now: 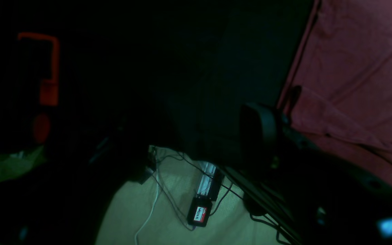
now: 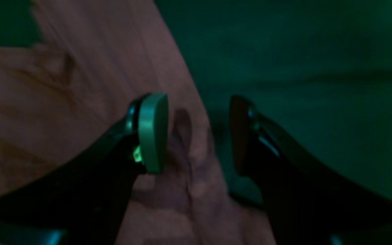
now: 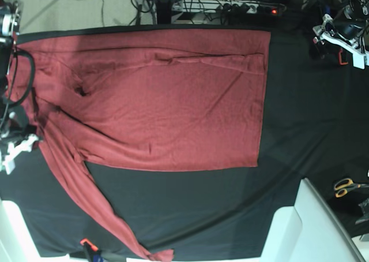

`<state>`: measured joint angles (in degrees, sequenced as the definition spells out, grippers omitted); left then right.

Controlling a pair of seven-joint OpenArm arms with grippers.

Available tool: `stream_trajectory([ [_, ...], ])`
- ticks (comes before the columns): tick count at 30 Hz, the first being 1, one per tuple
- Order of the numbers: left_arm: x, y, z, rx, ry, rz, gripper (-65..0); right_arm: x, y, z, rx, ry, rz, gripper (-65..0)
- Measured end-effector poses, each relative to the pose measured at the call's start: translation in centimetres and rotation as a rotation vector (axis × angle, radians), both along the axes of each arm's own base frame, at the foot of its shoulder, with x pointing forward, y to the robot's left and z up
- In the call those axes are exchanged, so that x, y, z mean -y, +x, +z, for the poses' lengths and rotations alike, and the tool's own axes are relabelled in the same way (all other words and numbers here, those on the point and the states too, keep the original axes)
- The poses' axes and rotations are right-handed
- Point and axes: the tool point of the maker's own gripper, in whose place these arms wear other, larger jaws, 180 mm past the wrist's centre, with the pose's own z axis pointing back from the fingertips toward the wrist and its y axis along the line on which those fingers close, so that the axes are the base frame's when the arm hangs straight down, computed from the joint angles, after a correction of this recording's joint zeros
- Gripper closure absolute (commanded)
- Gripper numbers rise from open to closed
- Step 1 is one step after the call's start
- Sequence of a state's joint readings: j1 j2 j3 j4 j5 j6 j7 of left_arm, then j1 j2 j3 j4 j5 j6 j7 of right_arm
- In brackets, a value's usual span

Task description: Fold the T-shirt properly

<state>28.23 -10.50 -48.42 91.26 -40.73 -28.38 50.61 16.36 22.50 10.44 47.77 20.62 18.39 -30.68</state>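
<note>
At six o'clock in the base view one long sleeve of the T-shirt (image 3: 167,100) trails diagonally to the near edge of the black tablecloth (image 3: 305,112); dragged carelessly, it could slide off. Up at nine o'clock the right gripper (image 2: 198,134) stands spread astride a puckered ridge of red cloth, pinching nothing, and a shallow closing may catch one layer only. Farthest, at two o'clock, the left gripper (image 1: 277,129) hangs beside the shirt's edge, its spread impossible to tell, with bare tablecloth around it.
</note>
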Motion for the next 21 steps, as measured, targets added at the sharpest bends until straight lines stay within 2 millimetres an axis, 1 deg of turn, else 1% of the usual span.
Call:
stream_trajectory([
  [4,-0.1,0.0,0.0,-0.002,0.003,-0.001,-39.2,0.7,0.2,-1.5,-0.01,0.024,-0.056,-29.1],
  [7,0.0,0.0,0.0,-0.001,0.001,0.0,-39.2,1.0,0.1,-2.6,-0.017,0.05,-0.096,-34.4],
  [9,0.0,-0.1,0.0,-0.002,0.001,0.0,-39.2,1.0,-0.3,-3.2,-0.02,0.056,-0.109,-35.3],
  [17,0.0,0.0,0.0,-0.001,0.0,0.001,-39.2,0.9,-0.3,-3.4,-0.014,0.06,-0.114,-34.7],
  [19,0.0,0.0,0.0,0.0,0.001,0.001,-39.2,0.8,-0.3,-3.4,-0.013,0.061,-0.114,-31.5],
  [21,0.0,0.3,0.1,0.004,0.003,0.0,-39.2,0.8,-0.4,-3.5,-0.018,0.063,-0.116,-25.2],
])
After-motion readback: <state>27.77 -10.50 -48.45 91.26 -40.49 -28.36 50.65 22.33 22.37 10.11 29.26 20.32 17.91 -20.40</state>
